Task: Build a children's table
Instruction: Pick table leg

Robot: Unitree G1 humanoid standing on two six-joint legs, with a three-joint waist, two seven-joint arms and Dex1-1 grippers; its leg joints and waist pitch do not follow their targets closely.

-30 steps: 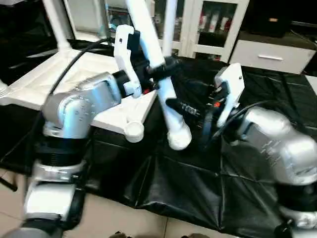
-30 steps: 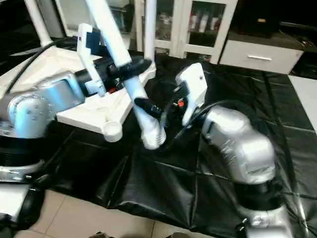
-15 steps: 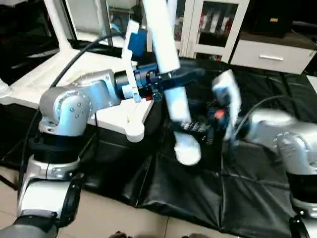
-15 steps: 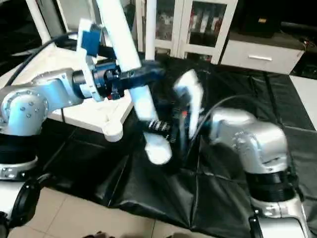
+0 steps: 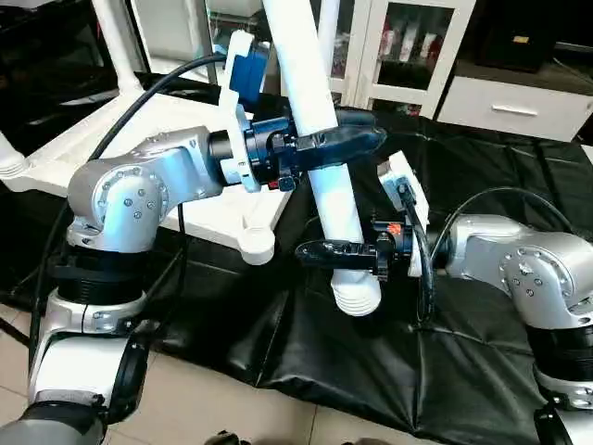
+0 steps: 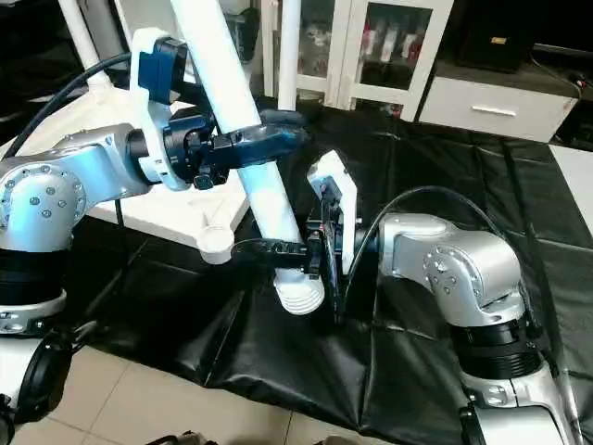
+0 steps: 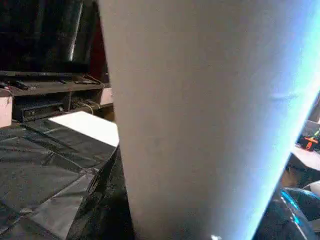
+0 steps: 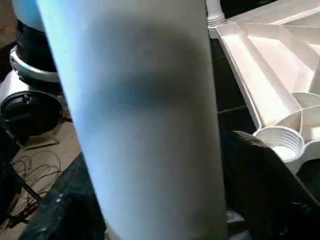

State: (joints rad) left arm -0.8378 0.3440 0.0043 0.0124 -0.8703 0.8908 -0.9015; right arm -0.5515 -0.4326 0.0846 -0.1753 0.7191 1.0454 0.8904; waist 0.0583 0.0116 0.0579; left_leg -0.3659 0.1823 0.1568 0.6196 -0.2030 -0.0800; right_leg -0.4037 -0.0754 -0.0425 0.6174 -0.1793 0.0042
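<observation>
While the white tube leg (image 5: 315, 139) stands nearly upright above the desk (image 5: 482, 185), leaning a little, its ribbed threaded end (image 5: 357, 295) hangs free well above the black cover near the desk's front edge. The left hand (image 5: 338, 144) is clamped around the leg's middle, one black finger wrapping across the front of the tube. Lower down, the right hand (image 5: 338, 250) reaches in level from the right, its fingers (image 5: 324, 250) set on either side of the tube just above the threads; they lie close along it, but whether they press on it or stand slightly off I cannot tell.

Upside down on the desk's left part lies the white tabletop (image 5: 139, 130), ribbed underside up. Its nearest round corner socket (image 5: 257, 246) sits empty at the tabletop's front corner, just beside the hanging leg end and a little to its left. Another leg (image 5: 116, 46) rises from the tabletop's far left side, and a further one (image 6: 289, 51) stands at its far right corner. Behind the desk's far edge stands a white cabinet with glass doors (image 5: 408, 46).
</observation>
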